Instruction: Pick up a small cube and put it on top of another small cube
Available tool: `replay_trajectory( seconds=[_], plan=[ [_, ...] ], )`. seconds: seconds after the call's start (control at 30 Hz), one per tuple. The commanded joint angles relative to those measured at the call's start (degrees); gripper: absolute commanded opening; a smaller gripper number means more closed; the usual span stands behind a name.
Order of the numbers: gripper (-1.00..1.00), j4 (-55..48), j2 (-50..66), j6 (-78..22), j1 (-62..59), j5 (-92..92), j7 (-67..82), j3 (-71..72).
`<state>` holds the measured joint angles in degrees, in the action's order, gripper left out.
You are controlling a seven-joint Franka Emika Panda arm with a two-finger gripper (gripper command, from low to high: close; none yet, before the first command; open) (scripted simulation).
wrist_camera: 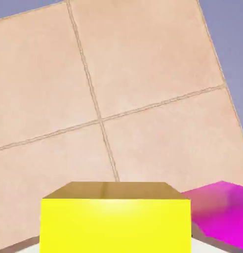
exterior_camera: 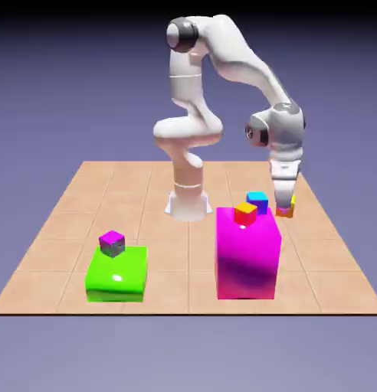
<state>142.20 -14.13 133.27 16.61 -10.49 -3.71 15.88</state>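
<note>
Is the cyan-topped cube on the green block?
No, a grey cube with a magenta top sits on the green block.

My white two-finger pincer (exterior_camera: 284, 207) hides much of the small yellow cube at three o'clock in the exterior view! In the hand view that cube covers my fingertips at six o'clock, its underside cut by the edge; the glossy magenta block (wrist_camera: 224, 215) runs off at four.
</note>
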Motion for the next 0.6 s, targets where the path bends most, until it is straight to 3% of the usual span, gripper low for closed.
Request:
replay_trajectory(
  seconds=[0.0, 0.23, 0.3, 0.47, 0.5, 0.57],
  plan=[
    [-1.00, 0.1, -2.0, -1.8, 0.5, 0.8, -2.5, -1.4],
    [-1.00, 1.8, -15.4, -13.2, 4.8, 5.7, -19.9, -11.1],
    [-1.00, 2.6, -15.6, -12.8, 5.7, 5.5, -21.1, -10.7],
    [-1.00, 8.9, -10.0, -0.9, 5.9, 5.1, -21.0, -10.1],
    [1.00, 8.9, -10.0, -0.9, 5.9, 5.1, -21.0, -10.1],
    [1.00, 7.6, -11.2, -3.4, 5.9, 5.2, -21.0, -10.3]
  ],
)
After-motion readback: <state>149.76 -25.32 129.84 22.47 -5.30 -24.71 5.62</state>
